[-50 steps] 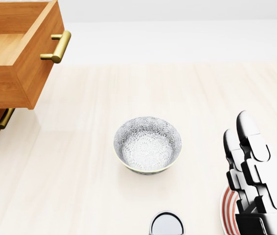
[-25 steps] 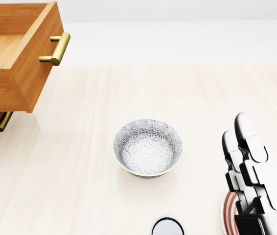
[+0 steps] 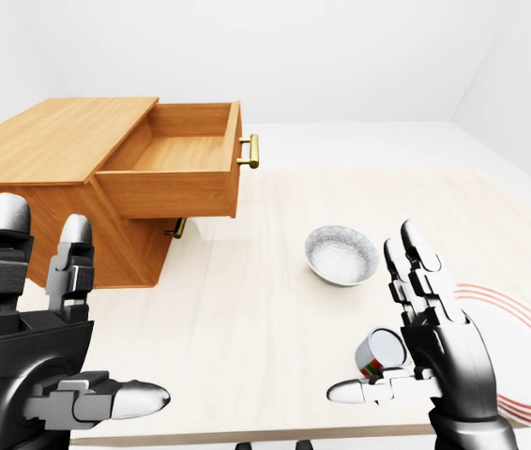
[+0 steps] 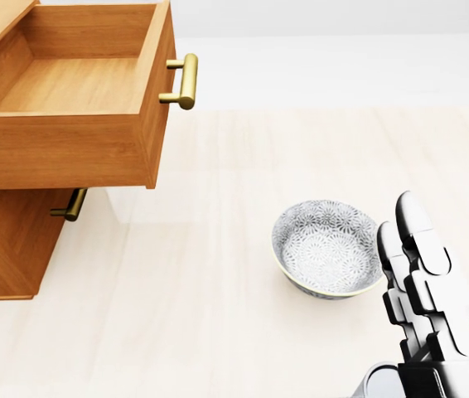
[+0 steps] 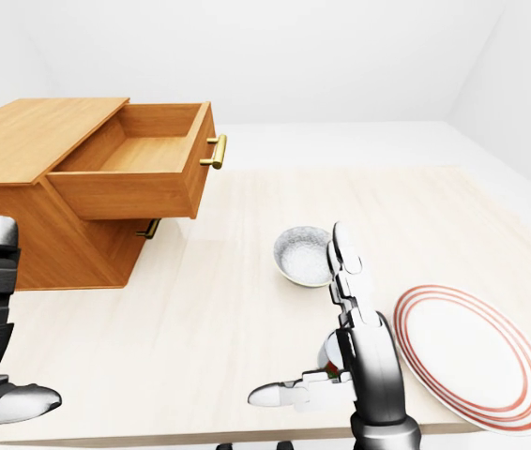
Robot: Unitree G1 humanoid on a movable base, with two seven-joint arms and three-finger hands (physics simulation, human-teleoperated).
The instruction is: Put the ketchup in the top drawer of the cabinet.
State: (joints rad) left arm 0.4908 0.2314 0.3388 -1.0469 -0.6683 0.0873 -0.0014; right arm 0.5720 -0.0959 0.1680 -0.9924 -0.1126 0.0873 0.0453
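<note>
The ketchup (image 3: 379, 351) stands upright on the pale table, a small bottle with a red and green label and its round white end up. My right hand (image 3: 383, 319) is open just right of it, fingers upright and thumb pointing left below it, not touching. At the lower left of the left-eye view my left hand (image 3: 87, 314) is open too, holding nothing. The wooden cabinet (image 3: 31, 155) stands at the left with its top drawer (image 4: 73, 87) pulled out and nothing inside; the drawer has a brass handle (image 4: 185, 80).
A patterned grey bowl (image 4: 327, 247) sits between the cabinet and my right hand. A white plate with red rings (image 5: 472, 356) lies at the right, near the table's near edge. The lower drawer's handle (image 4: 73, 205) shows under the pulled-out drawer.
The whole head view has shifted: cabinet, bowl and ketchup all slid right in the picture, so the camera moved. My right hand keeps its place in the view and stays open.
</note>
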